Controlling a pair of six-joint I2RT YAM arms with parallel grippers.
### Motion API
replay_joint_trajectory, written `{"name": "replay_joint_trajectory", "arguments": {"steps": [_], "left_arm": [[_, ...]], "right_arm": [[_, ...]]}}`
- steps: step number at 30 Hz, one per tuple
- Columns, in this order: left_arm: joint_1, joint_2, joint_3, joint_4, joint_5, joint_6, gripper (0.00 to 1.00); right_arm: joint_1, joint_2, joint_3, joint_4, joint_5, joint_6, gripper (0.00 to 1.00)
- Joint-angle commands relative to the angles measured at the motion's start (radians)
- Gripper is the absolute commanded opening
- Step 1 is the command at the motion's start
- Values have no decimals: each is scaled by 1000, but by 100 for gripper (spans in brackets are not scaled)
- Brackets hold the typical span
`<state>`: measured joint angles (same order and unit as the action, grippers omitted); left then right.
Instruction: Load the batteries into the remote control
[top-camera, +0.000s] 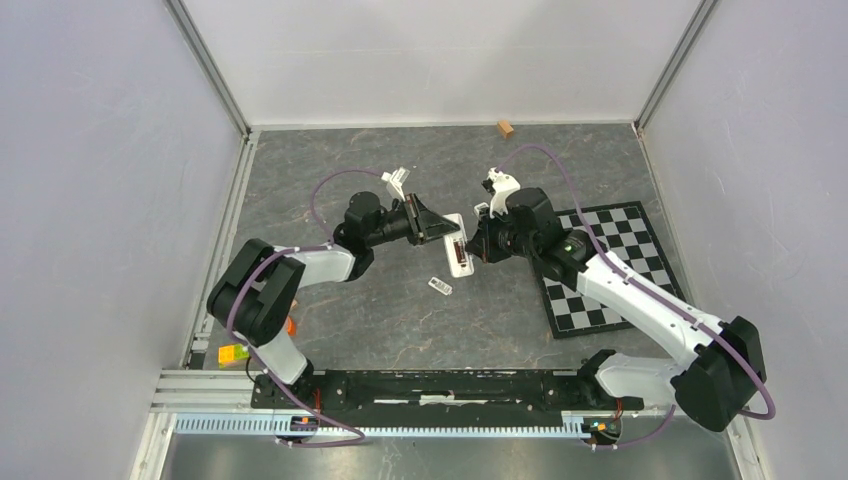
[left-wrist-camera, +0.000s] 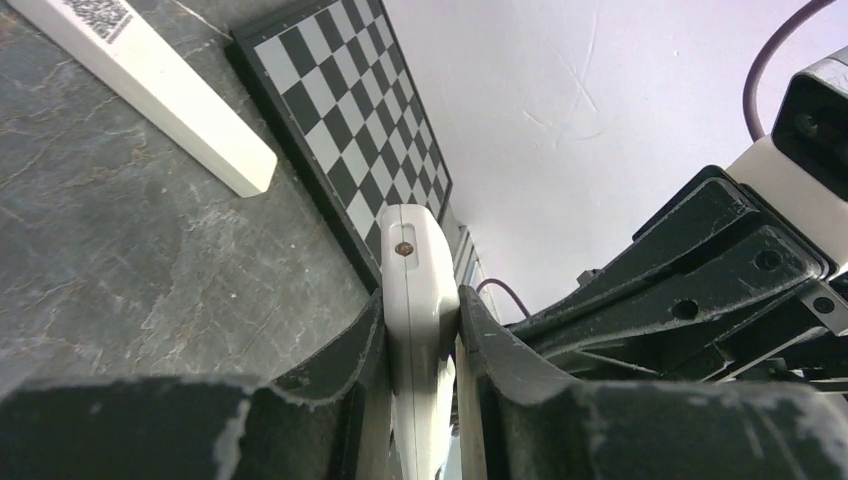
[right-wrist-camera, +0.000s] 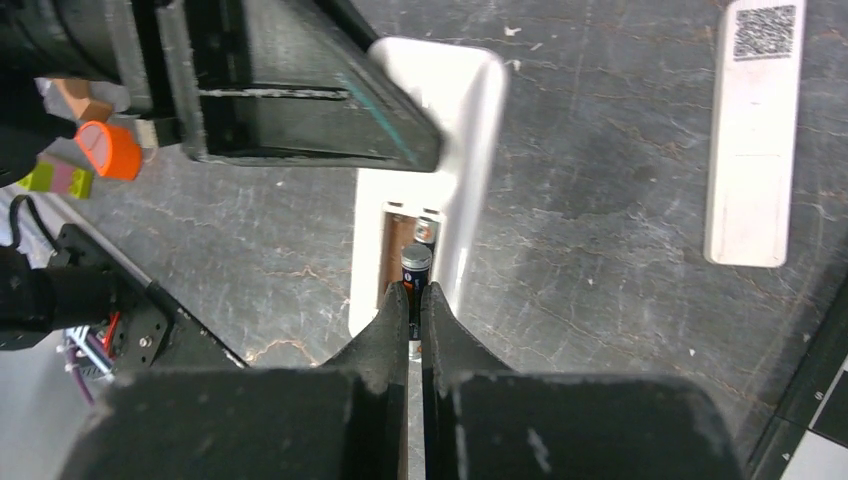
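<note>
Scuffed right hand (right-wrist-camera: 415, 297) at cylindrical battery (right-wrist-camera: 416, 263)

Remote (right-wrist-camera: 475, 110) smooth wht plastic; battery (right-wrist-camera: 415, 272) metal-capped; table (right-wrist-camera: 600, 250) matt gry stone-look.

1. Battery (right-wrist-camera: 416, 268): only the top end shows, rest hidden behind my right gripper (right-wrist-camera: 415, 300)
2. Left wrist view: remote control (left-wrist-camera: 410, 270) runs off the bottom edge, lower end inside my left gripper (left-wrist-camera: 420, 298)
3. Right wrist view: remote's far end covered by my left gripper
4. Top view: small white piece (top-camera: 440, 287) on the table, too small to identify
5. QR-labelled white bar (left-wrist-camera: 150, 90): cut off at the top-left corner
</note>
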<state>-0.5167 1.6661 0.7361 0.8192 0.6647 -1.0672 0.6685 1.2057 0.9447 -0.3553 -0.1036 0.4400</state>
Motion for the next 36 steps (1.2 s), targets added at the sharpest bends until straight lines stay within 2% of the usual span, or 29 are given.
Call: {"name": "replay_joint_trajectory", "arguments": {"steps": [1,10,17,30,36], "left_arm": [[-16,10,54,129,29,-85,2],[-17,36,65,179,36,-155,2],[-17,38,68,204,38,-202,2],[-16,28,59,204,11,-252,2],[-16,25,58,214,-4,-276,2]], "right_arm": [[3,3,54,46,-84,-33,1],[5,28,63,12,-87,-51,5],[5,37,89,-18,-34,-47,24],[0,-2,131,-47,34,2,35],[-3,-55,100,2,47,28,38]]}}
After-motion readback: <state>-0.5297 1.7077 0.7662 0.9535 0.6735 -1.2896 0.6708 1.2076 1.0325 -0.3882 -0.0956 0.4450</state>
